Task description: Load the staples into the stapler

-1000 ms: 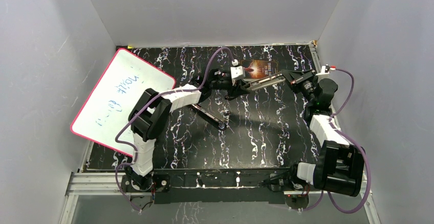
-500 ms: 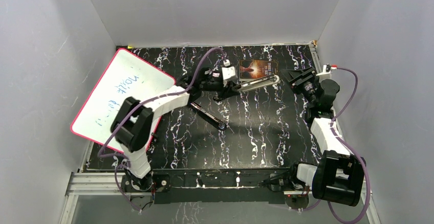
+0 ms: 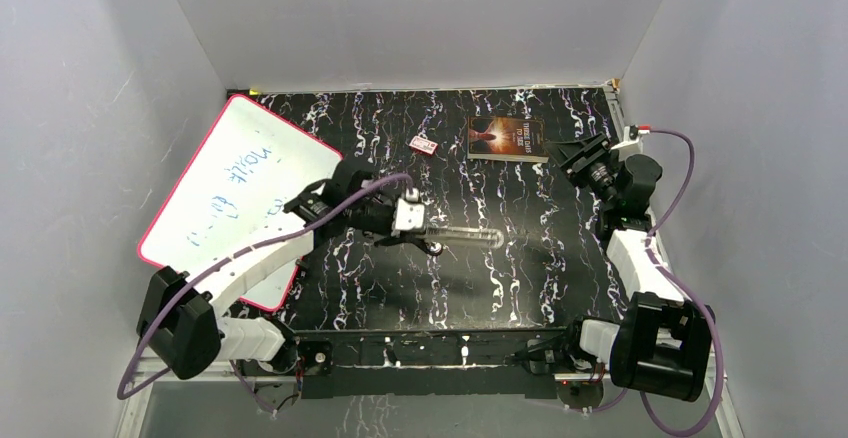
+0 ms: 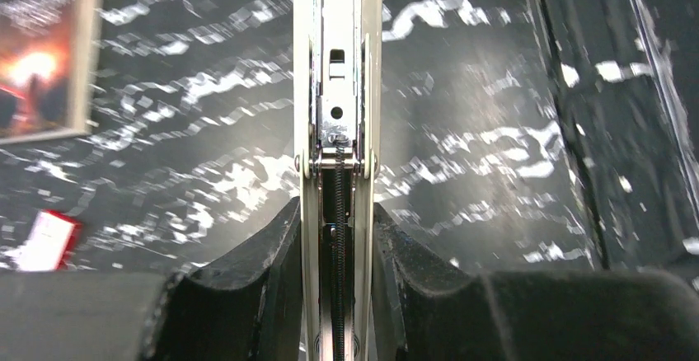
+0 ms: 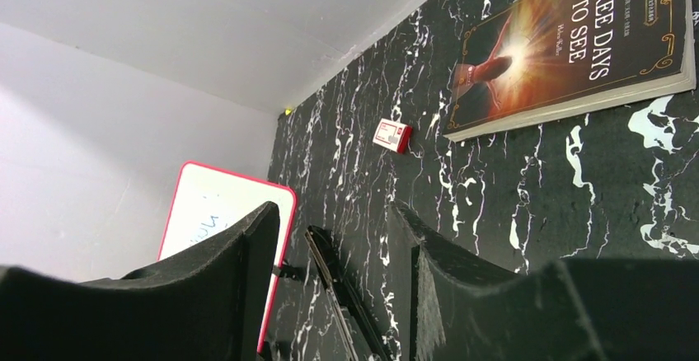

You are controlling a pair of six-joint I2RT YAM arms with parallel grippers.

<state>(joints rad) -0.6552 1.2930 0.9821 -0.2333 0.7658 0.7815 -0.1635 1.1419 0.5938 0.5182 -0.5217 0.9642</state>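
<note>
Stapler (image 3: 470,235) is sitting over mid-table (image 3: 520,208), seemingly hinged open, with the left end effector (image 3: 425,230) pinching its silvery rail (image 4: 338,89). Staples are too small to make out. Right end effector (image 3: 583,153) is hanging spread near the book (image 3: 507,139).

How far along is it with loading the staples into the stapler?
Done: the stapler is open, its spring channel exposed. In hand: the left end effector clamps that silvery rail. Left: no staples show in the channel, and the right end effector is open and empty near the book, so fetching and loading remain.
</note>
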